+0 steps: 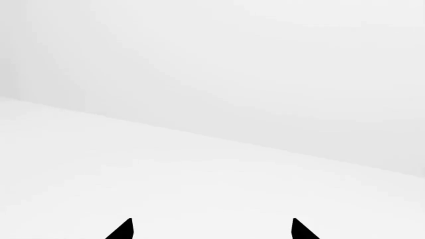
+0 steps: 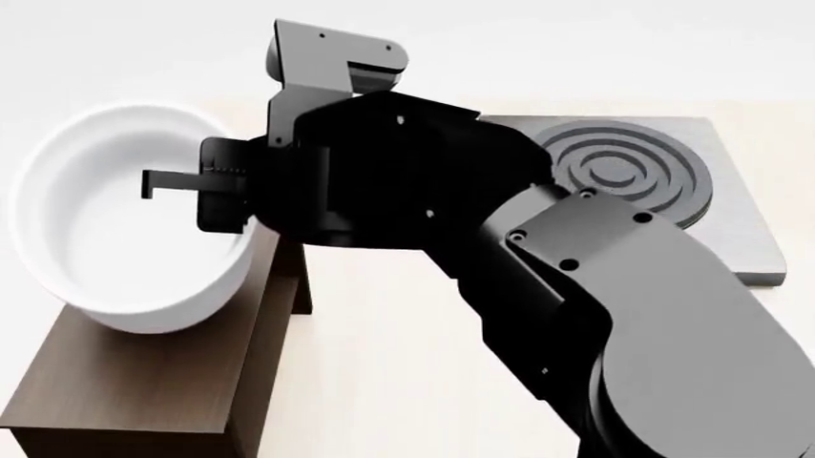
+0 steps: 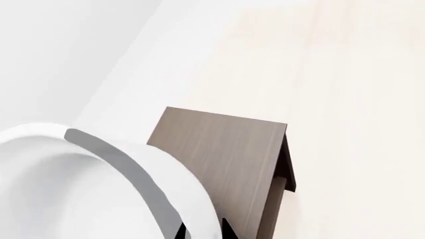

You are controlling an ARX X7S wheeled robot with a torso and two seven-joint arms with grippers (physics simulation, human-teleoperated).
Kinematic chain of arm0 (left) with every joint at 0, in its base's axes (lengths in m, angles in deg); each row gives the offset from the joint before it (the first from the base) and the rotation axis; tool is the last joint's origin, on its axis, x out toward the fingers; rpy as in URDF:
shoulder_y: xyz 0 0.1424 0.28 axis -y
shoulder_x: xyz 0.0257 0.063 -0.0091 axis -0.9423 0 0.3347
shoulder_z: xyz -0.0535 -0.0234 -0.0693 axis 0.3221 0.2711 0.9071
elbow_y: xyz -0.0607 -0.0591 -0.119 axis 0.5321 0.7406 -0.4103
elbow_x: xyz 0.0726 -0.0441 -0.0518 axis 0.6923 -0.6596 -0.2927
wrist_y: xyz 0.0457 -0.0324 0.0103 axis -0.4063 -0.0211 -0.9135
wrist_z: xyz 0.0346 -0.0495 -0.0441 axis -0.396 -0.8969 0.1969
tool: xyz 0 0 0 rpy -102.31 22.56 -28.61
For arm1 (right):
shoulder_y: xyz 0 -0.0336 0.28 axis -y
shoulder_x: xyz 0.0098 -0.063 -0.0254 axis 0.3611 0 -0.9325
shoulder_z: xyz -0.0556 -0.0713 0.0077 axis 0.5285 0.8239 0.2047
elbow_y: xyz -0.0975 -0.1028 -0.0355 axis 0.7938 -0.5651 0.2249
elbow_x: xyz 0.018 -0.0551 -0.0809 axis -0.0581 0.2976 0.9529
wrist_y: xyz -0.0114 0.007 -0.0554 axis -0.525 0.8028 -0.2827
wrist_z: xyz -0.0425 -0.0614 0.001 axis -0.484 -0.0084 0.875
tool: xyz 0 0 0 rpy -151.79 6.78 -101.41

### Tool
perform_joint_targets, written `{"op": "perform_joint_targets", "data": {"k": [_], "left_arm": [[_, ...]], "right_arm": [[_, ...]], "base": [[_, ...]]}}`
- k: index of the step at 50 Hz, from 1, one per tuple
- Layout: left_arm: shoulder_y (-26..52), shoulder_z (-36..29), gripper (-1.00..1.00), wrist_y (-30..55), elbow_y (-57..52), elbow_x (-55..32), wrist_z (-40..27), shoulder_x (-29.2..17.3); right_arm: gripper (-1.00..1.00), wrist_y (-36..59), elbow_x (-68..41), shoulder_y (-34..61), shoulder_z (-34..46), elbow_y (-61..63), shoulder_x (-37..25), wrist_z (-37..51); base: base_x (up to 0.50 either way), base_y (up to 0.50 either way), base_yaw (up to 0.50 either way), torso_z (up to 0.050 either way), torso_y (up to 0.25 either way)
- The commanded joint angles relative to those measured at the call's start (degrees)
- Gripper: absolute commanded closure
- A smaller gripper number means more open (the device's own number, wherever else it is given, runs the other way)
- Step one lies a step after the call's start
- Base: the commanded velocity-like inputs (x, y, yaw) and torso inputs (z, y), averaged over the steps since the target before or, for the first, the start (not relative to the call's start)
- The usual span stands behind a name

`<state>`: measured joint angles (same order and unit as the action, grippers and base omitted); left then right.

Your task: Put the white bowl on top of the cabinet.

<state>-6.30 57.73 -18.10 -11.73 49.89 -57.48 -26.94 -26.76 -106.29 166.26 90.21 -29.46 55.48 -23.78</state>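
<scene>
The white bowl (image 2: 114, 229) is over the far end of the dark brown cabinet (image 2: 140, 382), tilted a little; I cannot tell whether its base touches the flat top. My right gripper (image 2: 223, 191) is shut on the bowl's right rim, with one finger inside the wall. In the right wrist view the white bowl (image 3: 66, 189) fills the near corner, the right gripper (image 3: 202, 228) straddles its rim, and the cabinet (image 3: 226, 154) lies beyond. My left gripper (image 1: 212, 221) is open with nothing between its fingers, facing blank white surfaces. The left arm is out of the head view.
A grey square stove plate (image 2: 739, 239) with dark ring coils lies at the back right of the pale wooden table (image 2: 382, 363). My right arm covers much of the middle of the head view. A white wall stands behind the table.
</scene>
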Motion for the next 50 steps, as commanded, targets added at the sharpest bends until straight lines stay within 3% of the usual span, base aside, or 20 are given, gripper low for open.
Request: {"op": "perform_joint_targets", "data": {"k": [1, 35, 36, 50], "left_arm": [[0.05, -0.02, -1.00, -0.02, 0.10, -0.01, -0.02, -0.02], [-0.07, -0.07, -1.00, 0.01, -0.08, 0.18, -0.21, -0.14], [-0.06, -0.08, -1.00, 0.02, -0.07, 0.17, -0.21, -0.15], [-0.18, -0.09, -1.00, -0.13, -0.18, 0.09, -0.16, -0.12]], "right_arm": [[1.00, -0.77, 0.07, 0.30, -2.53, -0.02, -0.03, -0.87], [1.00, -1.58, 1.05, -1.99, -2.02, -0.78, -0.01, -2.90], [-1.00, -1.56, 1.48, -1.78, -1.95, -0.39, -0.01, -3.13], [-1.00, -2.34, 2.71, -0.84, -2.39, 0.22, -0.02, -3.69]], "base": [[0.00, 0.00, 0.00, 0.000, 0.000], [0.00, 0.00, 0.00, 0.000, 0.000], [0.00, 0.00, 0.00, 0.000, 0.000], [0.00, 0.00, 0.00, 0.000, 0.000]]}}
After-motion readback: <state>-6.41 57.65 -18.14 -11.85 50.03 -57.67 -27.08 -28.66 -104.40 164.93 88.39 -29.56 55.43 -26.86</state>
